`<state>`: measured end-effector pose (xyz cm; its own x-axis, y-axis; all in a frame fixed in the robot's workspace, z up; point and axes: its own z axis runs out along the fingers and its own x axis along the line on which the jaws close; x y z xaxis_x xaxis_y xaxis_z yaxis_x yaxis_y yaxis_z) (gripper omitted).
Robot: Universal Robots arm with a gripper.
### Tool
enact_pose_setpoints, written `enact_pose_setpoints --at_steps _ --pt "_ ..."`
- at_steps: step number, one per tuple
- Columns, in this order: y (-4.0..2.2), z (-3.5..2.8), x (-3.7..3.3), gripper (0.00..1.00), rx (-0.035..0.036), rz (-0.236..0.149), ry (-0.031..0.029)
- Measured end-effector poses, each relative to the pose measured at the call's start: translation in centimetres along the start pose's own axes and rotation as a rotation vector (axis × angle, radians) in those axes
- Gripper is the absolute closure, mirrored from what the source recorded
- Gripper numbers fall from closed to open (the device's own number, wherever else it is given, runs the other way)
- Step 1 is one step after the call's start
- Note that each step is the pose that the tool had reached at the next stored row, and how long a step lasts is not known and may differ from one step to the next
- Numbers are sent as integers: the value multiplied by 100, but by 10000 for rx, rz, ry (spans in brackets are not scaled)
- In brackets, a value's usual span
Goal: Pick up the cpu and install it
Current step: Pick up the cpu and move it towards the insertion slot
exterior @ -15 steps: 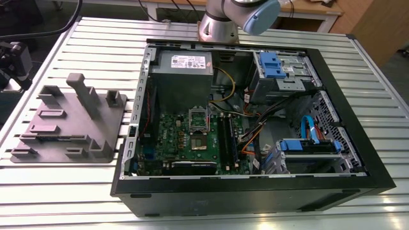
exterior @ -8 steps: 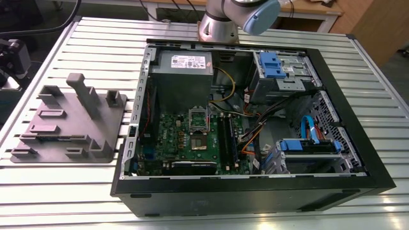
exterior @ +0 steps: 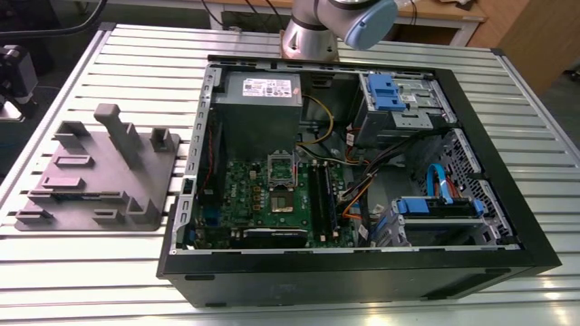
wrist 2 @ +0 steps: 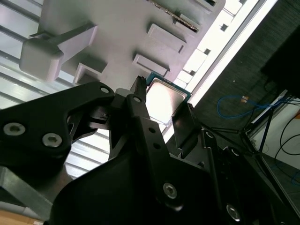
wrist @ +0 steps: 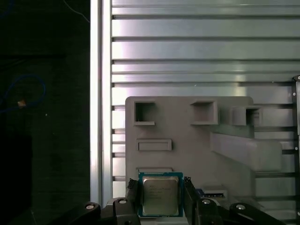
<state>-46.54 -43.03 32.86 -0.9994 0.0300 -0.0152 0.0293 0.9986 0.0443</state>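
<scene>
Fingers [wrist: 133,193] of gripper [wrist: 161,190] pinch cpu [wrist: 160,198] by 2 opposite edges, metal top twd wrist cams; cpu held in air over grey fixture [wrist: 187,140], fixture lying by edge of slatted table [wrist: 187,47]

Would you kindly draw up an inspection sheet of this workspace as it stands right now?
Surface: slatted aluminium table, bearing a grey fixture and an open computer case.
Job's things: the cpu sits between the fingers, apparently raised above the grey fixture; the green motherboard lies inside the case.
Clutter: nothing seen.
Grippers: the gripper is shut on the cpu, with one finger at each side of it in both wrist views.
Cables: yellow, orange, black and blue leads run inside the case.
Surroundings: arm base above the case in the exterior view; wooden furniture beyond the table.
</scene>
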Motion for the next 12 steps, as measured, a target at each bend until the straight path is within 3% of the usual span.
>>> enact_pose_setpoints --at_steps 7,12 --pt "6 -124 -2 53 -5 0 0" --pt "6 -128 -2 53 -8 0 -3"
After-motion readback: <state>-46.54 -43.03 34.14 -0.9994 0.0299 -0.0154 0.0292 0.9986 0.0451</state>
